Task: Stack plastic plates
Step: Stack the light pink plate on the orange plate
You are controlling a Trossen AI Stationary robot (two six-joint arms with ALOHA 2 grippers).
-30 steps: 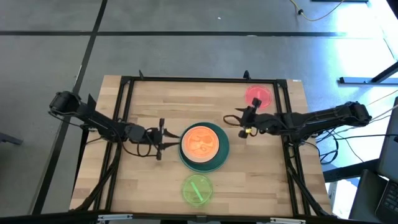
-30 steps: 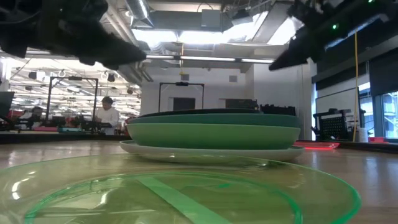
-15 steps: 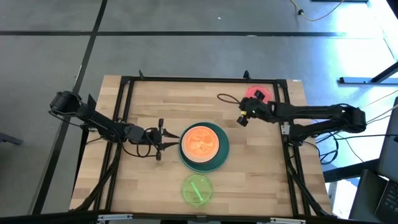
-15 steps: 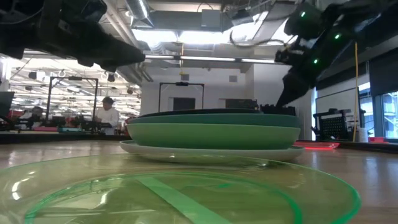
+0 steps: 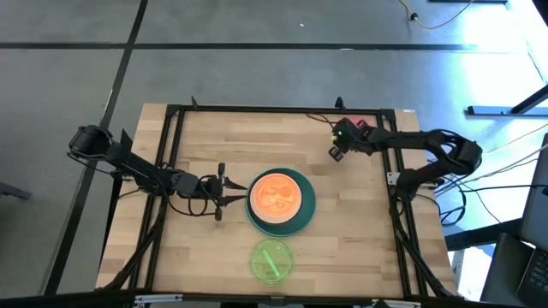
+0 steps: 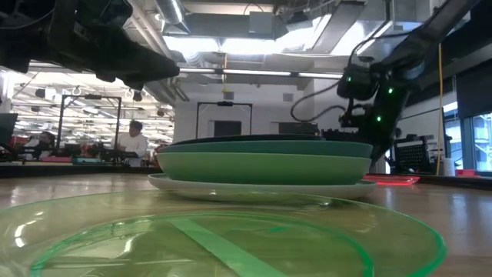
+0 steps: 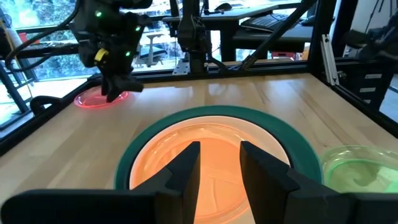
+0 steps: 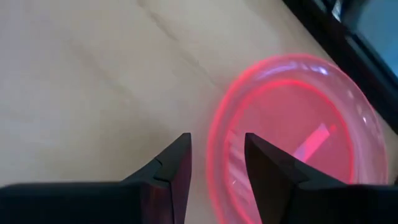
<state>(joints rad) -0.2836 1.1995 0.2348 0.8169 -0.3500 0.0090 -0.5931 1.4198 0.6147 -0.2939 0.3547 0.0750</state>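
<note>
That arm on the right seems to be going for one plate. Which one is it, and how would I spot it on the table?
Start from the tall stack of plates at the middle of the wooden table, then look to the far right corner, under the right pincer. There a small pink-red plate lies alone, flat on the wood. It is see-through and glowing red, unlike the lime plate at the near edge.

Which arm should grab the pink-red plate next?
Right. The right gripper is over the pink-red plate, jaws open astride its rim. The left gripper waits beside the stack, across the table.
</note>
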